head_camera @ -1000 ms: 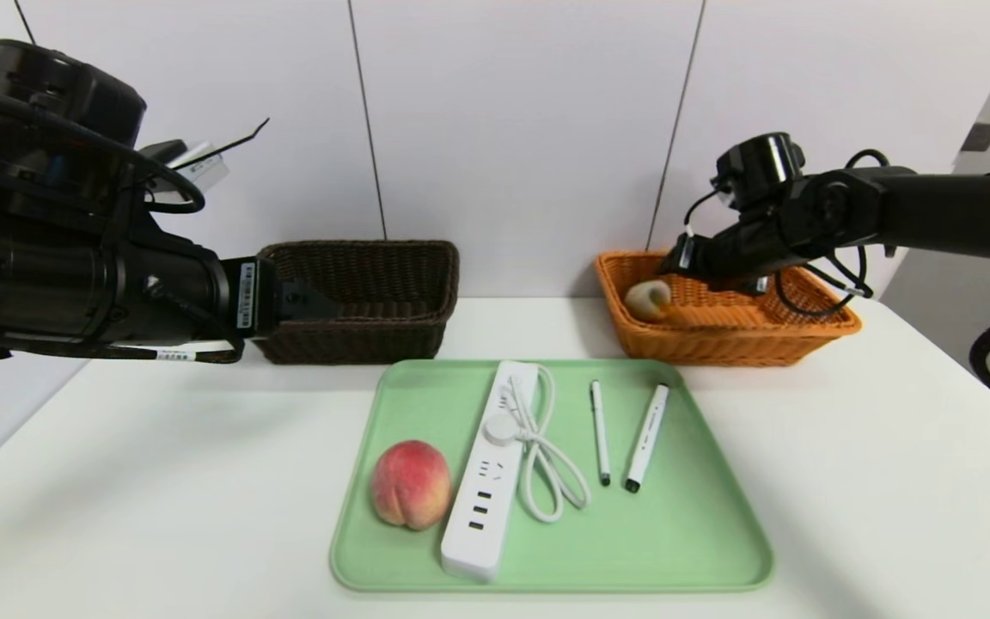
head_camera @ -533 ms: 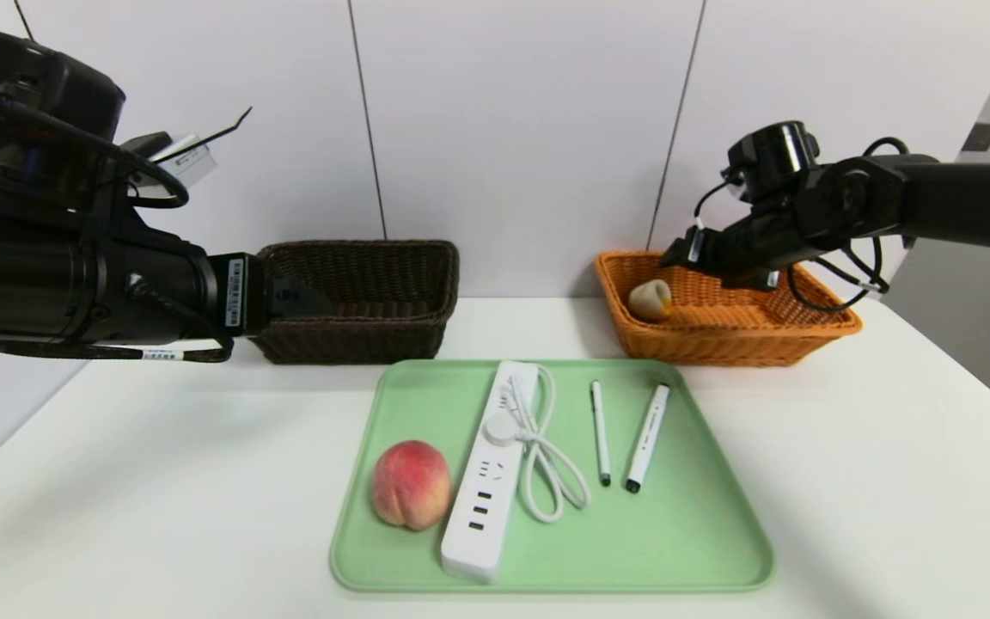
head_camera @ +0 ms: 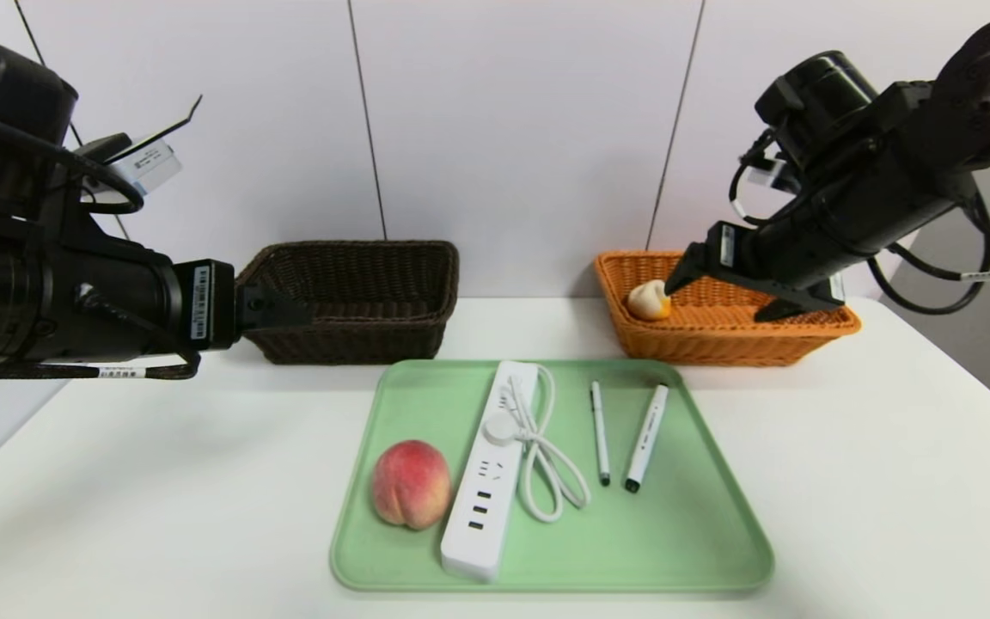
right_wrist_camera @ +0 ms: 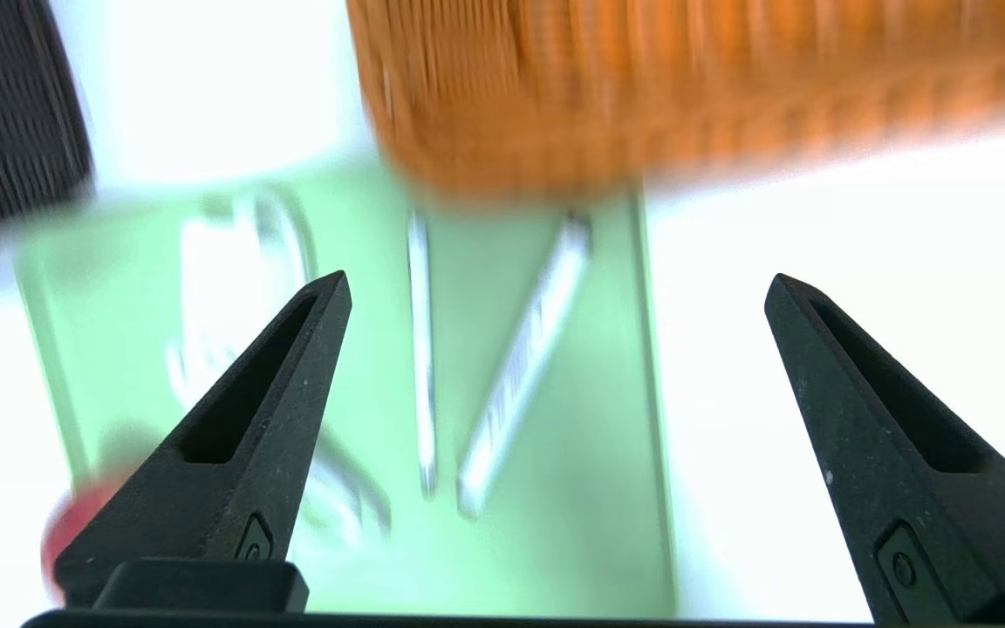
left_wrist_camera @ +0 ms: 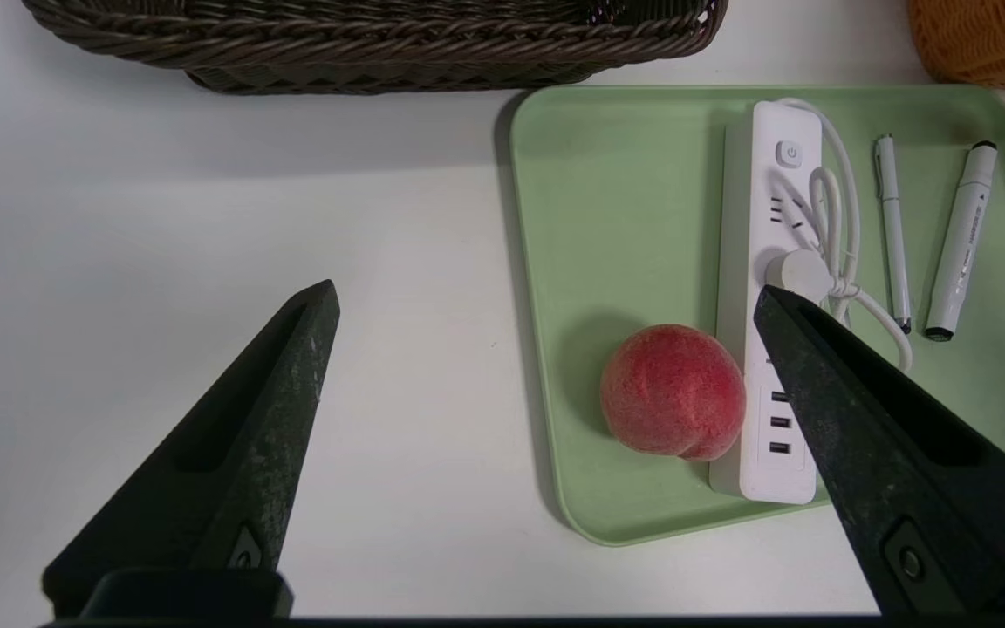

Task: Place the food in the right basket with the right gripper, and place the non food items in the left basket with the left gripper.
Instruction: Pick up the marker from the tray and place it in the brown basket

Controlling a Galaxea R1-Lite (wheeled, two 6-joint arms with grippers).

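My right end effector (right_wrist_camera: 558, 277) is spread wide with nothing in it, near the orange basket (head_camera: 736, 344) at the bench's far edge, where the bun (head_camera: 650, 301) lies. I see the peach (head_camera: 412, 485) by the tray's (head_camera: 632, 550) left edge; my left end effector (left_wrist_camera: 546, 288), wide and empty, hangs near the dark basket (head_camera: 349, 344).

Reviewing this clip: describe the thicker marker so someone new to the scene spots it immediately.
Find the green tray on the white table, in front of the two wicker baskets. On its right half lie two slim white things, side by side and apart. The marker is the one farther right, plainly thicker than the pen beside it.
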